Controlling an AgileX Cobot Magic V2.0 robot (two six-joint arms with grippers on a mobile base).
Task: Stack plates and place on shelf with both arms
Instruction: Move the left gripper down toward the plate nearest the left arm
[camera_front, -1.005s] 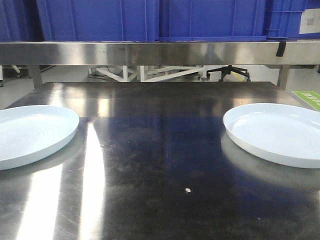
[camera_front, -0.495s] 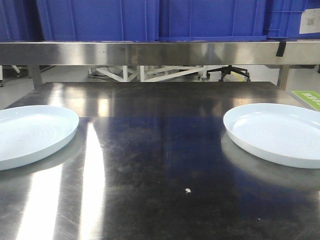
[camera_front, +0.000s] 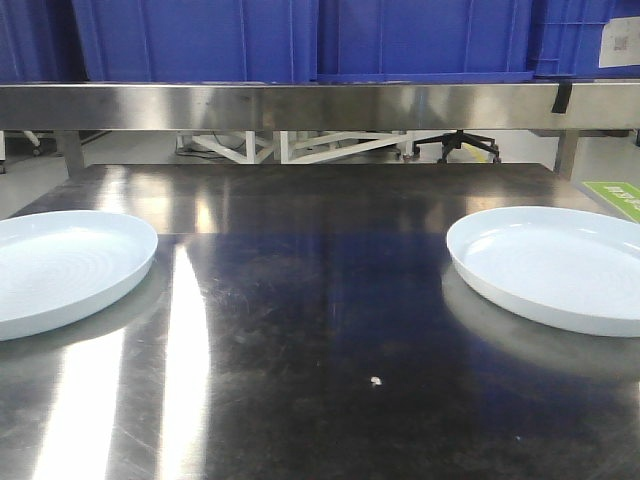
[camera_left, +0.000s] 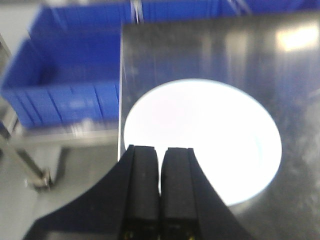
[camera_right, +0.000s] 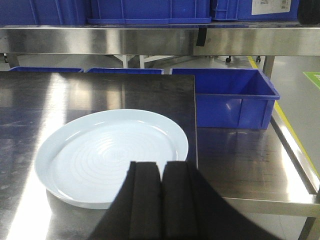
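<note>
We see the dark steel desk filling the front view. The shelf spans it at 12 o'clock, with blue crates standing on top. The left plate lies flat on the desk at 9 o'clock and the right plate at 3 o'clock, well apart. The left claw is clenched on nothing and overlaps its plate's near rim in the wrist view. The right claw does the same, also clenched and empty. A green sign at 3 o'clock and a white label at 1 o'clock carry writing we cannot read. Black tape marks the shelf rail, and a pale speck lies at 6 o'clock.
</note>
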